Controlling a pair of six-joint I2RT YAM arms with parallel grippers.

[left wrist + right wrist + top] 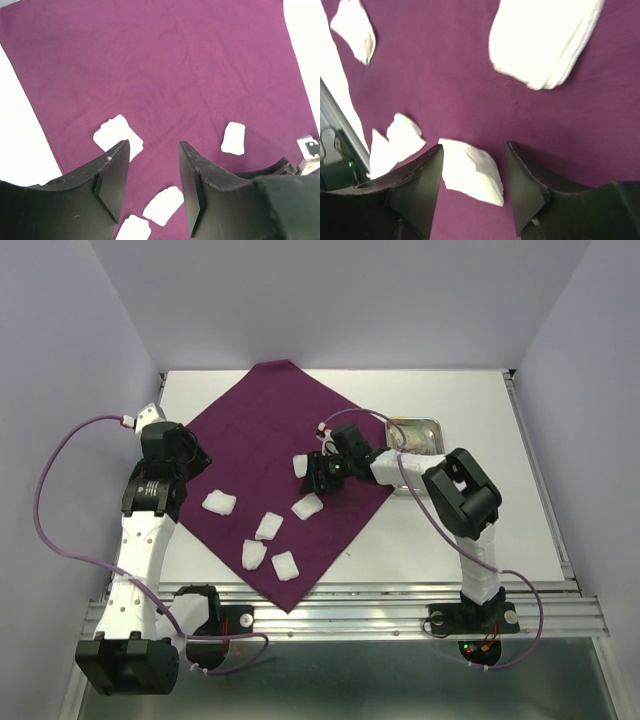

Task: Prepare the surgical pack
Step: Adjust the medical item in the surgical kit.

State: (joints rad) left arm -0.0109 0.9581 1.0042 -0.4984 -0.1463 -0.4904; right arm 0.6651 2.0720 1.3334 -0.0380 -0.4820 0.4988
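The surgical pack, a large deep-purple cloth (pixel 262 430), lies spread flat as a diamond on the white table. Several white gauze pads lie on its near half, among them one at the left (pixel 218 503) and one in the middle (pixel 307 506). My right gripper (pixel 322 478) is open low over the cloth (pixel 445 75); a gauze pad (pixel 472 172) lies between its fingers, and a larger pad (pixel 540 40) lies beyond. My left gripper (pixel 192 455) is open and empty at the cloth's left edge; its wrist view shows the gripper (pixel 154 150) above the cloth (pixel 165 70) and a pad (pixel 116 135).
A small shiny steel tray (pixel 425 430) sits right of the cloth, partly hidden by my right arm. The white table (pixel 450 530) ends at a metal rail (pixel 400 600) along the near edge. Pale walls enclose the far side and both flanks.
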